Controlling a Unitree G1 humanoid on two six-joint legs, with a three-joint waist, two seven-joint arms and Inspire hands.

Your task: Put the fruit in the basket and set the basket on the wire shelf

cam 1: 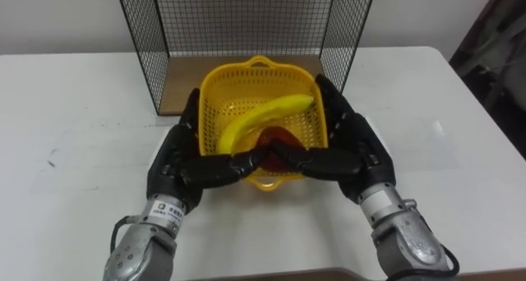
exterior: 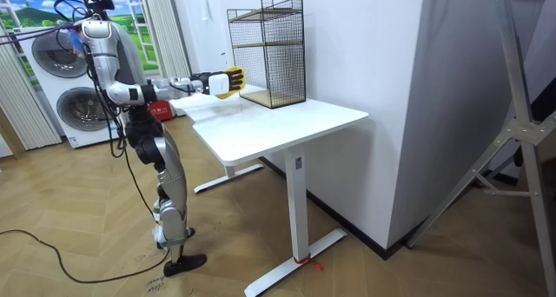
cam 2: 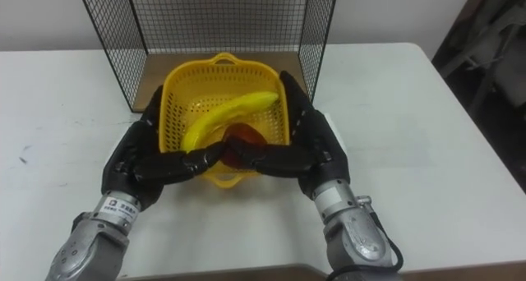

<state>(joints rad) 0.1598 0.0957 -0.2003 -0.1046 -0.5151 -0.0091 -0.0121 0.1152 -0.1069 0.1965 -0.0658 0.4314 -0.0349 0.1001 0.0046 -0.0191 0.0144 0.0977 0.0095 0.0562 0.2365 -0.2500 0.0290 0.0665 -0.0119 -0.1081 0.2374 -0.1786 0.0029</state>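
Note:
A yellow plastic basket (cam 1: 238,96) holds a banana (cam 1: 267,117) and a dark red fruit (cam 1: 279,139). My left hand (cam 1: 177,162) and right hand (cam 1: 357,145) clamp it between them. Straight fingers lie along its side walls, and both thumbs reach across the near rim and meet in the middle. The basket hangs just in front of the black wire shelf (cam 1: 246,22), whose open side faces me. In the room view the basket (exterior: 231,80) is held a little above the table and I stand at the table's long side with both arms stretched forward.
The shelf has a wooden bottom board (cam 1: 177,96) and stands at the back of the white table (cam 1: 74,125). The table's right edge (cam 1: 485,108) is close. Washing machines (exterior: 52,89) stand behind me in the room view.

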